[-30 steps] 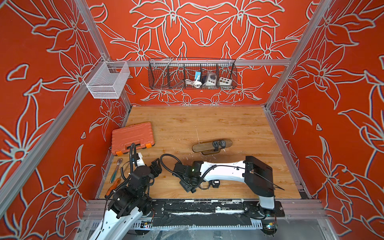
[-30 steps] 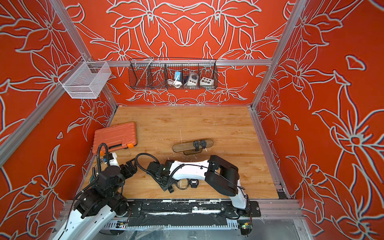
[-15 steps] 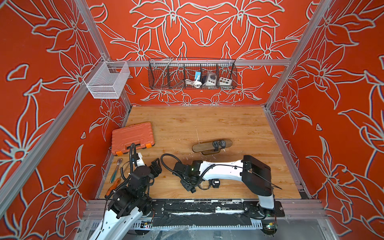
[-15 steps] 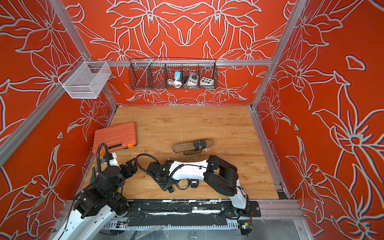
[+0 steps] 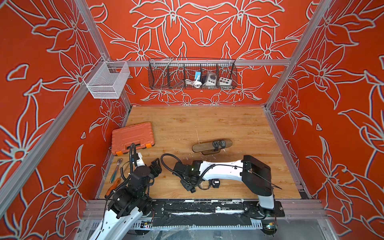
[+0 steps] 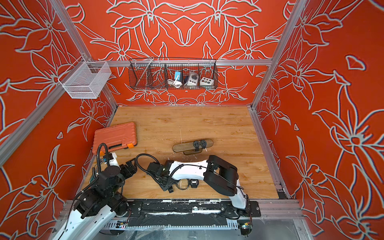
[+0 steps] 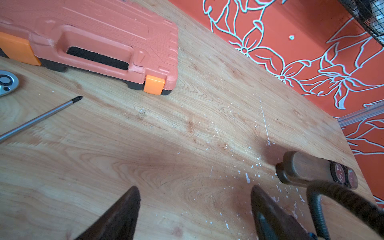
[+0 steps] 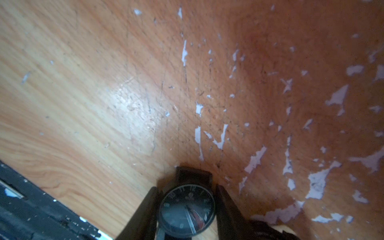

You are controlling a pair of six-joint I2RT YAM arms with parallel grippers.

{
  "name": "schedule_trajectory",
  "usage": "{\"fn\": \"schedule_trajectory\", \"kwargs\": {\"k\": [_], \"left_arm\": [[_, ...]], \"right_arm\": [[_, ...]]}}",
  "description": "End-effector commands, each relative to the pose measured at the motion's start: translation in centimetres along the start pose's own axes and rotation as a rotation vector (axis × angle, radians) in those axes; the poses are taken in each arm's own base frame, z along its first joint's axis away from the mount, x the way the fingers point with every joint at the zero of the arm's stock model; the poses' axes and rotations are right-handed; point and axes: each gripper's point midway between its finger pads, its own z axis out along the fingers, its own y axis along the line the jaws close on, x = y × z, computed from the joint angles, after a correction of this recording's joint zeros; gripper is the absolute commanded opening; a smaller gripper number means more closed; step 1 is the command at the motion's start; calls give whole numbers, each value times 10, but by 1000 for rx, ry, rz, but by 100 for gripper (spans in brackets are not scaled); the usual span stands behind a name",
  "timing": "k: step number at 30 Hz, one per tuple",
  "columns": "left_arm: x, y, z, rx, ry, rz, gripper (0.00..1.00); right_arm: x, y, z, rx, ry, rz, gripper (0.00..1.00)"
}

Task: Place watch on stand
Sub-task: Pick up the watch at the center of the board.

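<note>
A black round-faced watch (image 8: 187, 209) sits between the fingers of my right gripper (image 8: 187, 188), which is shut on its case. In both top views that gripper (image 5: 190, 188) (image 6: 169, 188) points down, low over the table's front edge, and hides the watch. The stand (image 5: 202, 147) (image 6: 182, 147) (image 7: 307, 168), a brown wooden bar, lies mid-table behind the right arm. Two watches (image 5: 216, 143) (image 5: 222, 143) sit on its right half. My left gripper (image 7: 194, 189) (image 5: 155, 166) is open over bare wood at the front left, with nothing between its fingers.
A small black watch-like object (image 5: 215, 184) (image 6: 194, 182) lies just right of the right gripper. An orange tool case (image 5: 133, 136) (image 7: 93, 37), a ratchet (image 5: 116, 170) and a screwdriver (image 5: 112, 187) (image 7: 41, 116) lie at the left. Wire baskets (image 5: 192, 74) (image 5: 107, 80) hang on the walls.
The right arm's elbow has edged slightly to the left while its gripper stays at the same spot. The left arm has not moved.
</note>
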Motion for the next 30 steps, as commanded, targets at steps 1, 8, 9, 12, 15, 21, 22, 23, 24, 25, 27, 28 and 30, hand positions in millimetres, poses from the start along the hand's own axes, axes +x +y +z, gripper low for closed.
{"fn": "schedule_trajectory", "kwargs": {"k": [1,8,9,12,15,21,22,23,24,25,27,28,30], "left_arm": [[-1,6,0,-22,-16,-7,82],[-3,5,0,-20,-23,-8,82],[-3,5,0,-21,-23,-9,82],[-3,5,0,-21,-23,-9,82],[-3,5,-1,-15,-24,-14,82],[-1,0,-1,11,-12,-17,82],[-1,-2,0,18,-9,-16,82],[0,-4,0,27,-6,-16,82],[0,-6,1,36,-3,-15,82],[1,-7,1,44,0,-14,82],[2,-12,2,63,10,-10,82],[2,-14,2,74,14,-9,82],[4,-23,4,113,29,0,80]], "right_arm": [[2,0,8,1,25,23,57],[6,-2,8,12,38,19,49],[8,-3,7,14,38,21,48],[6,-4,4,14,21,27,43],[2,-5,-3,21,-7,30,40],[-12,-11,-27,30,-101,31,38],[-14,-11,-33,29,-117,30,38],[-17,-12,-39,29,-138,30,38],[-20,-13,-47,30,-158,30,38],[-22,-15,-53,33,-177,32,38],[-27,-20,-67,43,-219,36,38],[-29,-24,-72,46,-233,40,38],[-33,-31,-85,42,-266,56,37]]}}
